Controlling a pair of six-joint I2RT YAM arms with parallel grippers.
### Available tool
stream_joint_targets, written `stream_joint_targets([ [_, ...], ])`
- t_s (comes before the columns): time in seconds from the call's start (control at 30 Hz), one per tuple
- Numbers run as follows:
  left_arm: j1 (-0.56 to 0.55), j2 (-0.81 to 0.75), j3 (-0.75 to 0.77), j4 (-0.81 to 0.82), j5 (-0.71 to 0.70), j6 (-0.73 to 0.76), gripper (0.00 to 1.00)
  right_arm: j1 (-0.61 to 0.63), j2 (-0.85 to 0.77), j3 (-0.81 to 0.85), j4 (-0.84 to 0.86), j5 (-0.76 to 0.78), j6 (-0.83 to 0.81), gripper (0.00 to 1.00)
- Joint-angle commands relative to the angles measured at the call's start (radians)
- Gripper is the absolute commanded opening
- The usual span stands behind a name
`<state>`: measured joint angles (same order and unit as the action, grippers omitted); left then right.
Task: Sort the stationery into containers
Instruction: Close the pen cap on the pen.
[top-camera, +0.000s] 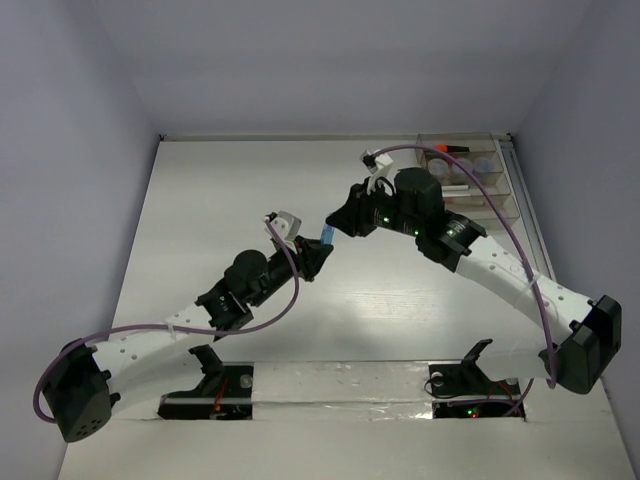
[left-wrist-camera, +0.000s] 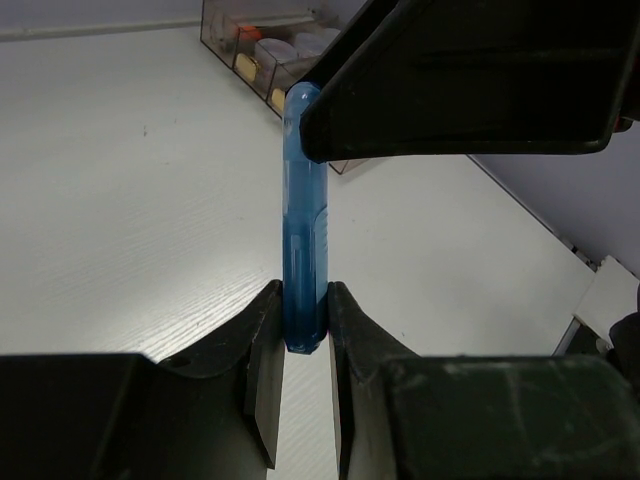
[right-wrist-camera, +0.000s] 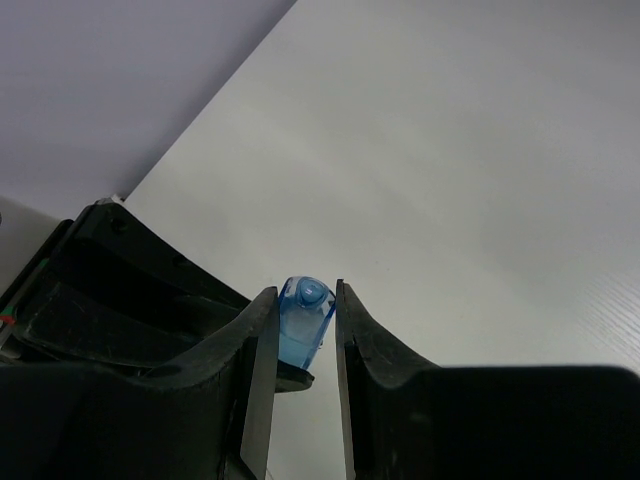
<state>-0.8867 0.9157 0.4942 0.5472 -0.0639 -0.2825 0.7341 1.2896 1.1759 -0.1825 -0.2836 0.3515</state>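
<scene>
A light blue highlighter (top-camera: 326, 235) hangs above the middle of the table, held at both ends. My left gripper (top-camera: 317, 250) is shut on its lower end, the blue barrel (left-wrist-camera: 303, 220) rising at a slant from between the jaws (left-wrist-camera: 305, 300). My right gripper (top-camera: 337, 227) grips the other end; in the right wrist view the cap (right-wrist-camera: 303, 320) sits between its fingers, the gripper (right-wrist-camera: 305, 298) shut on it. The clear stepped organiser (top-camera: 498, 196) stands at the far right.
Inside the organiser lie an orange-black highlighter (top-camera: 452, 148) and round pale pots (top-camera: 481, 163); the left wrist view shows the organiser (left-wrist-camera: 215, 30) beyond the highlighter. A grey wall (top-camera: 320, 60) closes off the back. Both arm bases sit at the near edge.
</scene>
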Motion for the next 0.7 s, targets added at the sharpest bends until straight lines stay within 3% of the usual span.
stream_joint_targets([
  [0.0, 0.0, -0.051, 0.102, 0.261, -0.02, -0.003, 0.0, 0.024, 0.011, -0.053, -0.109, -0.028, 0.012, 0.0],
  [0.3, 0.0, -0.038, 0.162, 0.226, -0.03, 0.02, 0.0, 0.077, 0.013, -0.122, -0.091, -0.013, 0.021, 0.0],
  [0.67, 0.02, 0.029, 0.349, 0.163, -0.001, 0.035, 0.0, 0.186, 0.045, -0.398, 0.073, 0.075, 0.136, 0.0],
])
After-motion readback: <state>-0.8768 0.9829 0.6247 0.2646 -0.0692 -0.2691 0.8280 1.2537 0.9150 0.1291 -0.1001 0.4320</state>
